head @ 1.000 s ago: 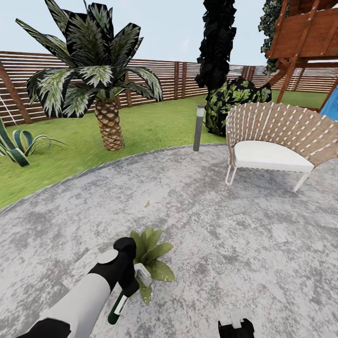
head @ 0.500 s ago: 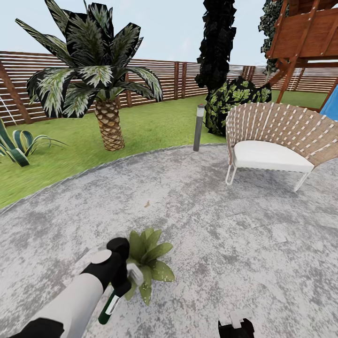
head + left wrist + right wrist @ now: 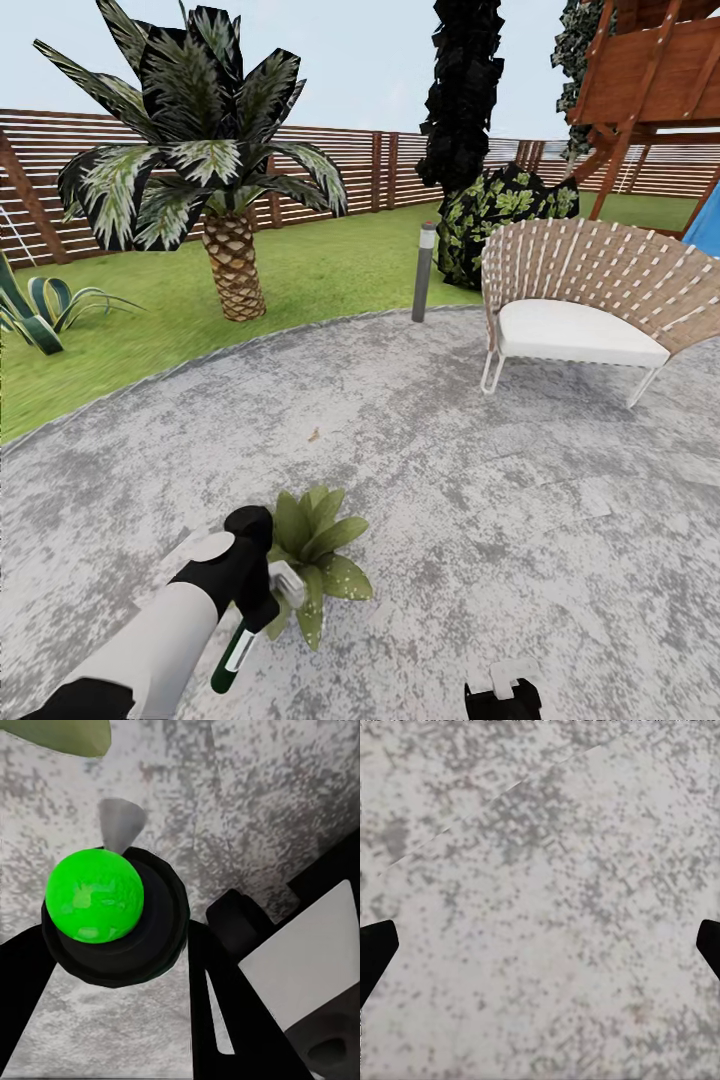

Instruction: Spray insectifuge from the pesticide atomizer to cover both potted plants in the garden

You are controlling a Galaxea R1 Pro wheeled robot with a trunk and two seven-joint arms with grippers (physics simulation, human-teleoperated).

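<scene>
My left gripper (image 3: 265,605) is shut on the pesticide atomizer (image 3: 232,660), a slim dark green bottle with a white label. The bottle slants down toward the patio, right beside a potted plant (image 3: 318,558) with broad speckled green leaves. In the left wrist view the atomizer (image 3: 96,900) appears end-on as a black round body with a bright green dome between my black fingers (image 3: 217,1012). A leaf tip (image 3: 60,735) shows just beyond it. My right gripper (image 3: 503,695) hangs low over bare stone, and the right wrist view shows it (image 3: 540,949) open with nothing between the fingertips.
The round grey stone patio (image 3: 480,480) stretches ahead. A wicker chair (image 3: 575,310) stands at the right and a grey bollard lamp (image 3: 424,272) at the patio edge. A palm (image 3: 230,250) grows on the lawn, with the slatted fence (image 3: 380,165) behind it.
My left arm has drawn slightly down and to the left with the atomizer, uncovering more of the plant's leaves. The right arm has not moved.
</scene>
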